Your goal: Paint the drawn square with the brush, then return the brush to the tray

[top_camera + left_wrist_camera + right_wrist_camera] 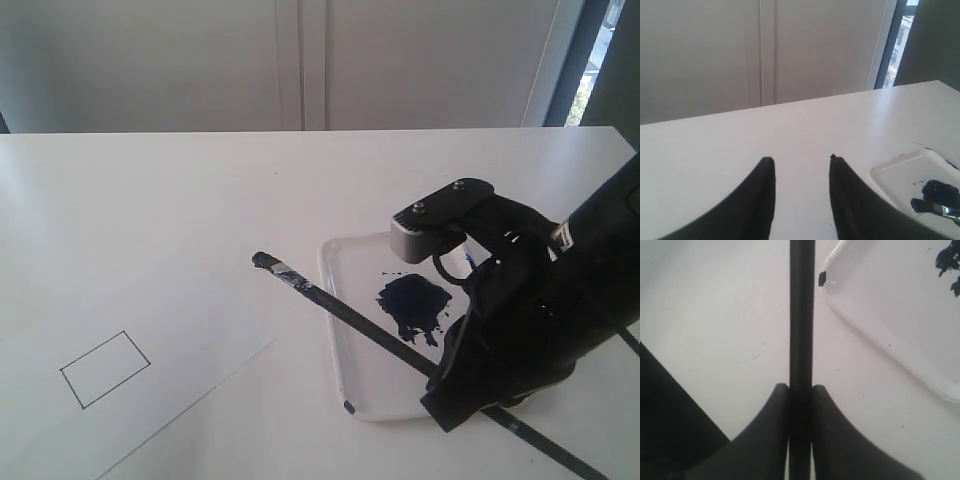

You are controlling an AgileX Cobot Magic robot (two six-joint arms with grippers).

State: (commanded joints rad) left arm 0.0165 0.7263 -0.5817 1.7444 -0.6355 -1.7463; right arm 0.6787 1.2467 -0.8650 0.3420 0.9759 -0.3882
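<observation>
Jaws, ext view: R gripper [445,385] hangs over tray's near right part; its own body hides the jaws, but brush handle runs between them.
Brush, ext: brush [370,328] is held aslant over tray [360,395]; bristle end pokes out past tray's left rim, over table [150,190] btwn tray and paper; butt end sticks out near right of gripper. Lifted, not resting.
Tray, ext: right of centre on table, navy paint [412,305] puddle in its middle, just far side of handle.
Square, ext: square [105,368] on paper [180,330], near left, well apart from tray; thin black outline only, white inside.
Jaws, L wrist view: L gripper [801,159] jaws spread, nothing btwn them, only bare table [790,120] beyond.
Tray, L wrist: tray [895,175] corner at edge of shot, w/ paint [940,192]; brush [935,207] tip w/ silver ferrule just beside it.
Jaws, R wrist view: R gripper [801,386] jaws narrow, pinched on brush [802,315] handle, both fingers [767,440] touching it.
Tray, R wrist: tray [880,325] rim just beside handle, small dark smear [822,277] at its corner; paint [947,260] splotches at frame edge.
</observation>
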